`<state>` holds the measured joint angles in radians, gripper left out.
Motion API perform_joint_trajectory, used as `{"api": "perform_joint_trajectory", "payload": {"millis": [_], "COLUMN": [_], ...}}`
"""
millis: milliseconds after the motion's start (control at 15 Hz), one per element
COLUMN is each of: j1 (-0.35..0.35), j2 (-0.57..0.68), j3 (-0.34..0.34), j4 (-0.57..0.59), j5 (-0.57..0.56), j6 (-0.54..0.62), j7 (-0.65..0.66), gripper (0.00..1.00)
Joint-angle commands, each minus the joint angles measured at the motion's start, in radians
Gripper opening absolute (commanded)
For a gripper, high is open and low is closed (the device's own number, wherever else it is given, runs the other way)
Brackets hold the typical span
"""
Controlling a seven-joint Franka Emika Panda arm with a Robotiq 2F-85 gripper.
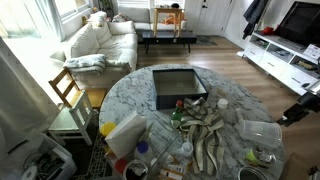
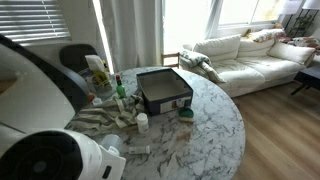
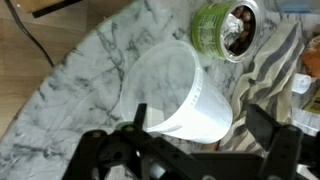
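Note:
In the wrist view a translucent white plastic cup (image 3: 175,85) lies on its side on the marble table (image 3: 80,90), mouth toward the upper left. My gripper (image 3: 200,125) is open, with one dark finger on each side of the cup's base end; I cannot tell whether they touch it. An open green can (image 3: 228,28) stands just beyond the cup, beside a striped cloth (image 3: 265,80). In an exterior view the gripper (image 1: 289,117) hangs at the table's edge next to the clear cup (image 1: 256,130).
A black square tray (image 1: 178,88) sits mid-table and also shows in the other exterior view (image 2: 163,90). Bottles, bags and the striped cloth (image 1: 205,138) clutter the near side of the table. A wooden chair (image 1: 68,90), a white sofa (image 1: 100,40) and a TV stand (image 1: 285,55) surround it.

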<state>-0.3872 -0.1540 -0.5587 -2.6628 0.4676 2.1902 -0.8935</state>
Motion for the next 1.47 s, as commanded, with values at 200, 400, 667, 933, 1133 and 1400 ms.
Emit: {"api": "perform_joint_trajectory", "payload": {"millis": [200,400,667,933,1133,1400], "j1": [-0.015,-0.023,-0.027,-0.014,0.006,0.045], "j2": [0.105,0.153,0.17,0.13,0.091,0.052], "j3": [-0.009,0.008,0.038,0.08,0.127,0.19], "j4": [0.02,0.025,0.04,0.073,0.105,0.17], "j5": [0.312,0.375,0.367,0.281,0.176,0.06], "j6": [-0.115,-0.146,-0.135,-0.142,-0.168,-0.227], "j7": [-0.01,-0.013,0.004,0.04,0.063,0.096], "gripper": [1.0,0.73,0.4,0.11,0.0,0.01]}}
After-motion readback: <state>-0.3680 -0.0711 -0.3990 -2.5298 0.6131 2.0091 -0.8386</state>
